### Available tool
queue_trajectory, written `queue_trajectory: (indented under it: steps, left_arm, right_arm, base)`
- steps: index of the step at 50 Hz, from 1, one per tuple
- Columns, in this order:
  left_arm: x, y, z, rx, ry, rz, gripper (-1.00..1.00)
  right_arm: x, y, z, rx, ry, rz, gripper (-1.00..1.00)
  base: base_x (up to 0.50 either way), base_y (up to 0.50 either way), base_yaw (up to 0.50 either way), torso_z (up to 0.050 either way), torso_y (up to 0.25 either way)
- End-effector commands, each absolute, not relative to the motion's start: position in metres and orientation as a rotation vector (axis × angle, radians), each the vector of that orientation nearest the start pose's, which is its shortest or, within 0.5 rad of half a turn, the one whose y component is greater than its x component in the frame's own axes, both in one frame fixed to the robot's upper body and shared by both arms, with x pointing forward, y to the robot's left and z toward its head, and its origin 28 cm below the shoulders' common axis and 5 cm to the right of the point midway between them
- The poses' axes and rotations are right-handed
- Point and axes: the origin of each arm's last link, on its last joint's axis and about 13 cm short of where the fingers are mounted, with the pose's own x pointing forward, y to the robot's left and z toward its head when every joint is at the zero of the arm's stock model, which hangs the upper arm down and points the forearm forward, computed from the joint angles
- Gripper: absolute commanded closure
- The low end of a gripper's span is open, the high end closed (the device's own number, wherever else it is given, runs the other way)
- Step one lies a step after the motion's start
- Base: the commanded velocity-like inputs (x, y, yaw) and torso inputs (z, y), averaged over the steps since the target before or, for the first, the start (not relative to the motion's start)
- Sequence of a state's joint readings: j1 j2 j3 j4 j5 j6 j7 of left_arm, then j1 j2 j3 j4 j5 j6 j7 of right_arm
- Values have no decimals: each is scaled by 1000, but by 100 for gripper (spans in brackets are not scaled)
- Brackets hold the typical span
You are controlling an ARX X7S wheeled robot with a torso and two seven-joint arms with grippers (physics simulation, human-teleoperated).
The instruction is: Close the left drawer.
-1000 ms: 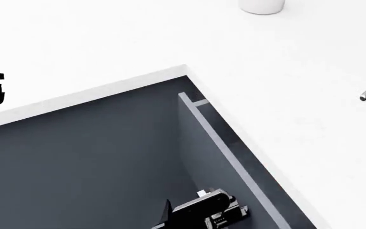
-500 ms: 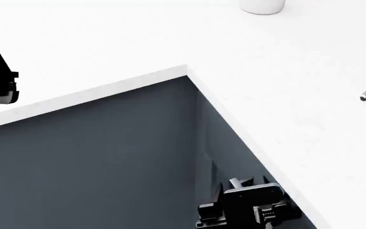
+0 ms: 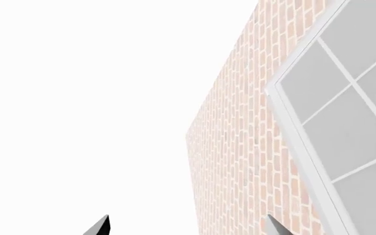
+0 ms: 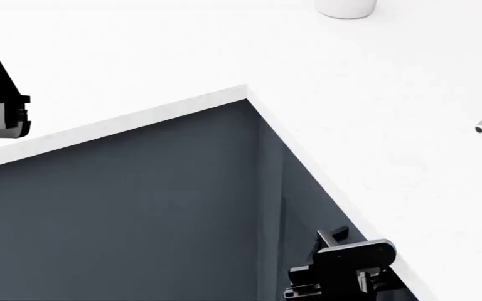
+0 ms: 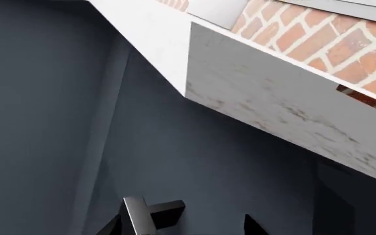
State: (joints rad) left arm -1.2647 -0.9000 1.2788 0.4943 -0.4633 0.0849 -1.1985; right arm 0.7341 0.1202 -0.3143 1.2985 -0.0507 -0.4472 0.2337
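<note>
Left drawer (image 4: 140,207) looks basically shut now; right tool (image 4: 341,266) sits low by its front, tips apart, probably for pushing.

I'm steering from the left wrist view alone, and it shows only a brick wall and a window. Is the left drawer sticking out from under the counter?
Observer: No. In the head view no drawer box or rims show. The left drawer is just a flat dark grey front under the countertop edge.
Operator: Where is the right gripper?
Observer: The right gripper is low in front of the grey fronts, near the inside corner. Its jaws are apart and hold nothing.
Operator: And my left gripper?
Observer: The left gripper is up over the countertop at the head view's left edge, well away from the drawer.
</note>
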Motion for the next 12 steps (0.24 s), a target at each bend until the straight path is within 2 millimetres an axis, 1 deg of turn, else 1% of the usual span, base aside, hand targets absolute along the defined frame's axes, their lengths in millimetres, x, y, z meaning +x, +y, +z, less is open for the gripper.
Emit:
queue_trajectory:
  steps: [1,3,5,7,9,11,12]
  left_arm:
    - [254,206,253,201,-965,86,-100]
    - [254,206,253,200,-965,85,-100]
    - [254,206,253,198,-964,84,-100]
    - [254,205,253,198,-963,83,-100]
    - [254,204,253,198,-964,81,-100]
    - [254,204,253,199,-962,81,-100]
    - [254,204,252,198,-961,80,-100]
  right_arm:
    - [334,-163,1,-243,55,-298,-100]
    - [334,-162,1,-243,50,-294,-100]
    - [338,-157,7,-258,-24,-246,-100]
    - [339,-154,9,-250,-44,-227,-100]
    - [348,-141,21,-253,-140,-132,-100]
    - [352,-133,27,-253,-183,-91,-100]
    - [356,-122,34,-242,-233,-28,-100]
  base:
    - [0,0,0,0,0]
    - [0,0,0,0,0]
    - [0,0,0,0,0]
    - [0,0,0,0,0]
    - [0,0,0,0,5]
    - [0,0,0,0,0]
    - [0,0,0,0,11]
